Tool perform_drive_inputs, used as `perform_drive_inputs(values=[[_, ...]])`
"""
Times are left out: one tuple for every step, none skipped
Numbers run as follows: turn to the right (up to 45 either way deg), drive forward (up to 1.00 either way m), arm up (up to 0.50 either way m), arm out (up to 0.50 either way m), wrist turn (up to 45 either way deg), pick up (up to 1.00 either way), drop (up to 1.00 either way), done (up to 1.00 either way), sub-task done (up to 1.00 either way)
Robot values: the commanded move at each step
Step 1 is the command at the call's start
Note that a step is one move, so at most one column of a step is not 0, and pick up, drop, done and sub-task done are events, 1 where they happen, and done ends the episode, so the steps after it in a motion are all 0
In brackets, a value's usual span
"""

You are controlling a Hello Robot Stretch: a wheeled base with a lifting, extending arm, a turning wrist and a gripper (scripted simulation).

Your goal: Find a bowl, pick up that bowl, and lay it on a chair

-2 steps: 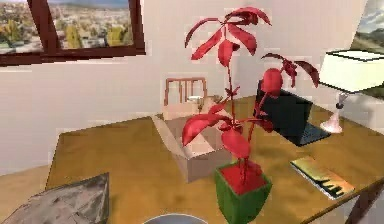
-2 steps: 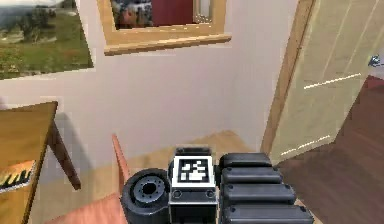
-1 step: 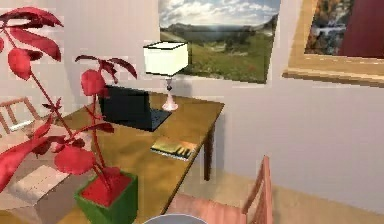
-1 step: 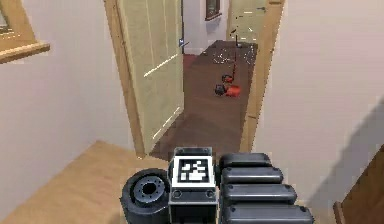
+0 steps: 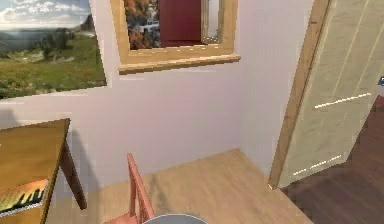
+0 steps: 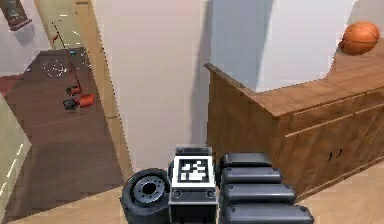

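Note:
A red wooden chair stands low in the forward view, beside a wooden table, with only its back rail and part of its seat showing. A grey rounded rim pokes up at the bottom edge just right of the chair; I cannot tell what it is. In the arm side view the arm's dark bar rises from the bottom edge with a white marked square on it. Left of that sits the gripper as a dark round body. Its far end is not clear, so I cannot tell whether it holds anything.
A flat striped thing lies on the table. A landscape picture and a wood-framed window hang on the wall ahead; a pale door stands at the right. A wooden sideboard carries an orange ball. Small red things lie on the dark hallway floor.

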Motion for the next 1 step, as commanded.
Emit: perform_drive_inputs(values=[[27.0,0.0,0.0,0.0,0.0,0.0,0.0,0.0,0.0]])
